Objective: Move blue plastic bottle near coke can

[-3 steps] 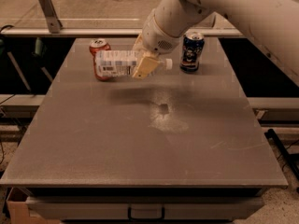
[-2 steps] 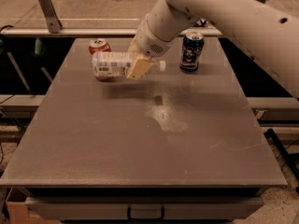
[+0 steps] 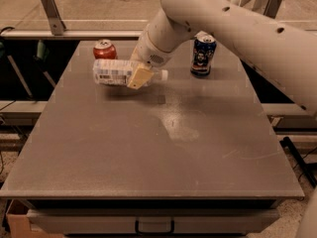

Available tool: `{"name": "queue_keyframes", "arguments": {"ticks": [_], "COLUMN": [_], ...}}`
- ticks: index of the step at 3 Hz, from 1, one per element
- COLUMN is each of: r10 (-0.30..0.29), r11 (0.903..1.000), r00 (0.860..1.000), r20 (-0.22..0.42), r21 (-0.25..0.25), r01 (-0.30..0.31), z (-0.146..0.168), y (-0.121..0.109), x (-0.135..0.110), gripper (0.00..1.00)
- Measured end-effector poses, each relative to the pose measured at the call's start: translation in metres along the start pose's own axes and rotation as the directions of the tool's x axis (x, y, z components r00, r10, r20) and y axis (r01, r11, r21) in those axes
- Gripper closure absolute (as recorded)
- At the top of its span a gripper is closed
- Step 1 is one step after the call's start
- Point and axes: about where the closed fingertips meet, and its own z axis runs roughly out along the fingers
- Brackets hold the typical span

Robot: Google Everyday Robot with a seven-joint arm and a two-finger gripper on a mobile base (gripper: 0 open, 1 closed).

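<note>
A: Since a second ago, our white arm's two-finger gripper (image 3: 139,77) has slid the clear plastic water bottle (image 3: 112,72) slightly left and lower.

B: We see it clamped across the bottle, which lies sideways just in front of the red soda can (image 3: 104,49). Its white cap points toward the dark blue can (image 3: 203,55) on the grey table (image 3: 163,157).

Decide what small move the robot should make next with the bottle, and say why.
Probably lower it and release. The gripper holds the blue plastic bottle sideways, seemingly just above the table, already right in front of the coke can and far from the dark blue can.
</note>
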Motion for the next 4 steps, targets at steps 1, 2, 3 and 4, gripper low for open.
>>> {"name": "queue_keyframes", "arguments": {"ticks": [1,2,3,4], "r10": [0.003,-0.004,-0.009,-0.033], "r11": [1.0,1.0,0.9997,0.9977], "r00": [1.0,1.0,0.999,0.991], "r20": [0.003,0.018,0.048,0.133], "r21": [-0.003,0.002,0.022,0.063], "r01": [-0.003,0.004,0.008,0.025], "z": [0.007,0.007,-0.006,-0.045], "y": [0.002,0.007,0.015,0.039], "x": [-0.001,-0.008,-0.015,-0.029], "gripper": [0.13,0.0,0.0,0.0]}}
